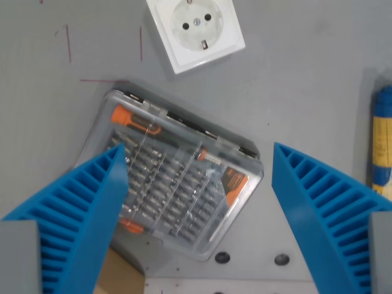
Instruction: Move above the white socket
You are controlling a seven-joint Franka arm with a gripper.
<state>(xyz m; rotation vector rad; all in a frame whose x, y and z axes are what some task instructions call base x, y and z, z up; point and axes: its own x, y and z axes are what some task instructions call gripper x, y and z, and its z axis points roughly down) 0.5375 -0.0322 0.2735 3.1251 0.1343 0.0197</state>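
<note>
The white socket [196,30] lies flat on the grey table at the top of the wrist view, slightly rotated, its upper edge cut off by the frame. My gripper [199,160] hangs below it in the picture, open, with its two blue ribbed fingers [86,208] spread wide. Between the fingers lies a clear plastic screwdriver-bit case [174,187] with orange parts inside. Nothing is held.
A yellow and blue object [383,144] shows at the wrist view's right edge. Red marker lines [68,43] are drawn on the table at upper left. Two holes [282,259] and a brown patch [119,275] sit at the bottom.
</note>
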